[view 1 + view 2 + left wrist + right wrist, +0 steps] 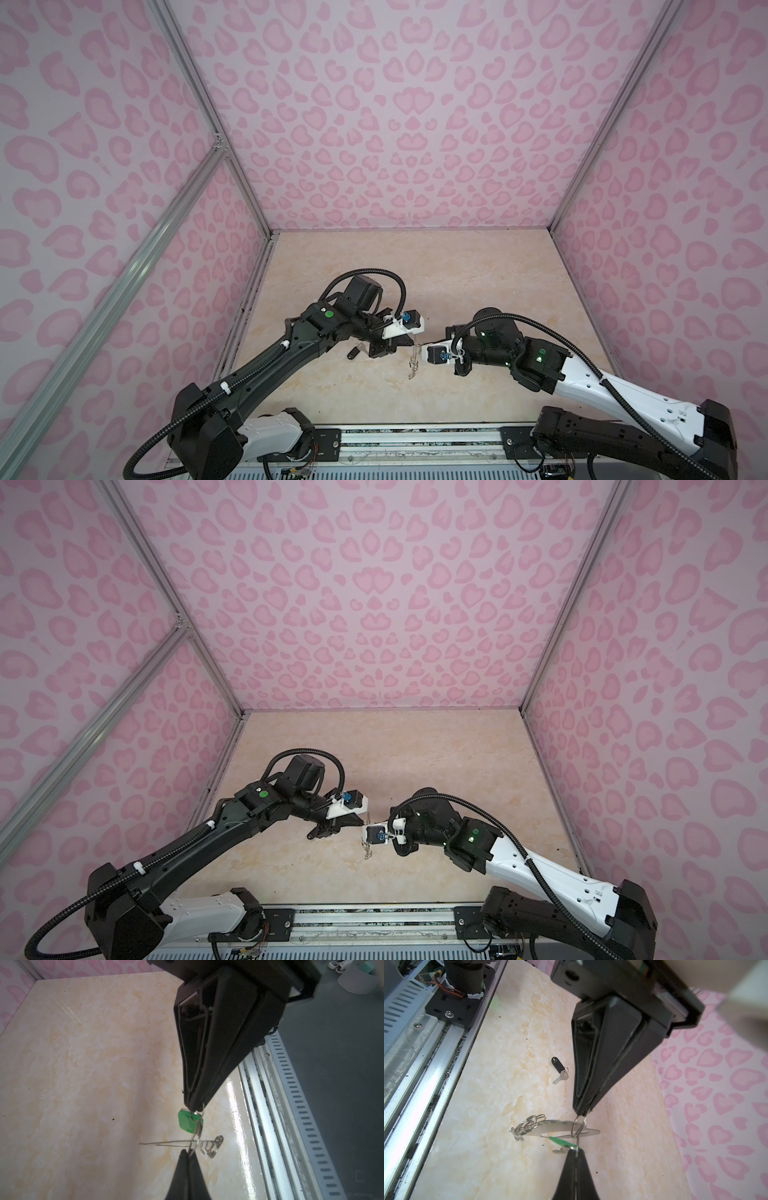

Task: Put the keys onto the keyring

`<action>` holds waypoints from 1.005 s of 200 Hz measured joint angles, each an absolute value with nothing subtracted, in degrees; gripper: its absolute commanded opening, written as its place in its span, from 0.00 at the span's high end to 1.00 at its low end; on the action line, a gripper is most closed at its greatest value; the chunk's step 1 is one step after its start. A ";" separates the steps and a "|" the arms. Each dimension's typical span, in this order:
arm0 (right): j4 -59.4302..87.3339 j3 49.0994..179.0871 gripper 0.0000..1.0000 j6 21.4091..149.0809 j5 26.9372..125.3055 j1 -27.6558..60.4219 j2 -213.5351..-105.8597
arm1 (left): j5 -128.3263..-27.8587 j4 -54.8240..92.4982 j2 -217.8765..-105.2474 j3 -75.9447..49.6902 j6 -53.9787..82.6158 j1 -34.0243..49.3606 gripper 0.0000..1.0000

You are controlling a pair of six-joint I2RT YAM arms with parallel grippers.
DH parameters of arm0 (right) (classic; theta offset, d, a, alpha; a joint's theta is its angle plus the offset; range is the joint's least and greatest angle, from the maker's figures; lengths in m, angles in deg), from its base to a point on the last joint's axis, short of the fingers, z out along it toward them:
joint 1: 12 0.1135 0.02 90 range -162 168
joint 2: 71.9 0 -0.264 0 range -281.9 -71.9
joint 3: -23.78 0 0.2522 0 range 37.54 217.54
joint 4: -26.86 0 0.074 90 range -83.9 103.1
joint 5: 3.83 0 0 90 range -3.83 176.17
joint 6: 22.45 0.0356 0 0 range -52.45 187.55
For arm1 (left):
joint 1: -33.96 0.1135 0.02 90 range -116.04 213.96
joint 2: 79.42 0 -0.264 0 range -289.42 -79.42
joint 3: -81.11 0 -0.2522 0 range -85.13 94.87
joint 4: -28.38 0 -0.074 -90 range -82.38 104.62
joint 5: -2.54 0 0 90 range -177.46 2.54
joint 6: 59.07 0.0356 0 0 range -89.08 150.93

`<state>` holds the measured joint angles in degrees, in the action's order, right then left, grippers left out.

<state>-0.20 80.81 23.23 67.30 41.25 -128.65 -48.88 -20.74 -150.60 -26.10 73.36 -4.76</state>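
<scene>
Two black grippers meet above the cream marbled tabletop (508,1053). Left gripper pinches a wire ring (578,1126) at the one hanging flat grey metal keyring plate (560,1126); right gripper pinches one green-tagged silver key (563,1142). Hold the ring steady while threading. One black-tagged silver key (559,1069) lies on the tabletop.

The keyring (412,365) hangs between left gripper (195,1106) and right gripper (582,1113) (over the table (457,270)), one key (187,1123) against it; other key (353,354) lies on the table, leftward.
</scene>
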 measured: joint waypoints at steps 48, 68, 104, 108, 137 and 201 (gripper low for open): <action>1.38 81.24 1.00 23.38 67.13 41.47 -128.98 | -48.39 -20.39 -150.60 -26.54 73.62 -4.78 0.97; 1.46 81.72 1.00 23.36 66.80 41.76 -129.57 | -48.22 -20.39 -150.62 -26.54 74.04 -4.78 0.97; 1.20 82.23 1.00 22.92 66.36 42.11 -130.07 | -48.04 -20.47 -150.86 -26.52 74.23 -4.78 0.96; 1.20 82.23 1.00 22.90 66.34 42.13 -130.13 | -48.07 -20.50 -150.86 -26.52 74.41 -4.78 0.97; 1.00 82.34 1.00 22.66 66.25 42.30 -130.48 | -48.15 -20.87 -150.86 -26.52 74.67 -4.78 0.97; -0.07 82.97 1.00 21.92 66.27 42.33 -130.99 | -48.88 -21.09 -149.77 -26.80 77.58 -4.91 0.97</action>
